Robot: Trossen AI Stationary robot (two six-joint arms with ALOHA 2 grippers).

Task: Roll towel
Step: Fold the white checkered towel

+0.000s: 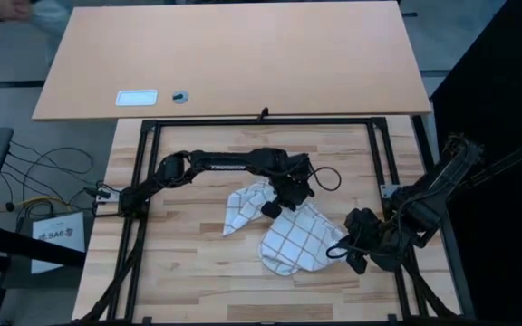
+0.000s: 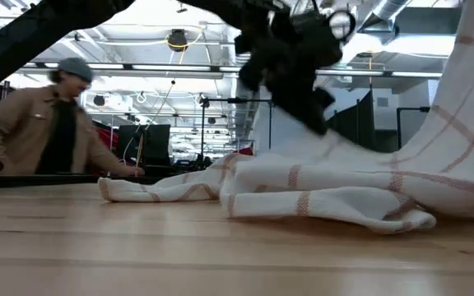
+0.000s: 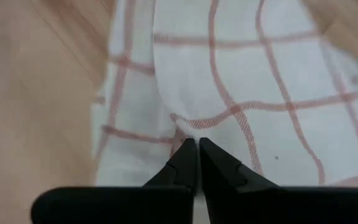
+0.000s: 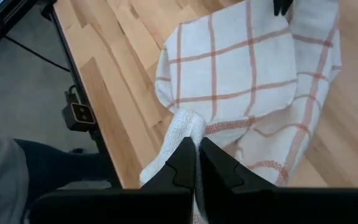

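Note:
The white towel [image 1: 288, 231] with thin reddish-brown check lines lies crumpled on the wooden table top, partly folded over itself. My left gripper [image 1: 275, 206] is over its middle, shut on the cloth. My right gripper [image 1: 343, 246] is at the towel's right edge, shut on a bunched part. In the low view the towel [image 2: 319, 189] rests in folds on the table and rises steeply at the right [image 2: 467, 107]; the left gripper [image 2: 299, 74] hangs above it. My left gripper pinches a raised fold of the towel [image 3: 188, 127] between its two shut fingers, coming from above. The cloth around the fold lies on the table. My right gripper pinches a bunched edge or corner of the towel [image 4: 185, 124] between its shut fingers, with several layers gathered. That part is lifted; the cloth slopes from it down to the table.
A tan board [image 1: 243, 54] lies beyond the far edge with a small white label card [image 1: 137, 98] and a small round object [image 1: 180, 96]. Black frame rails [image 1: 261, 122] border the work area. A person [image 2: 56, 123] stands behind the table's far side.

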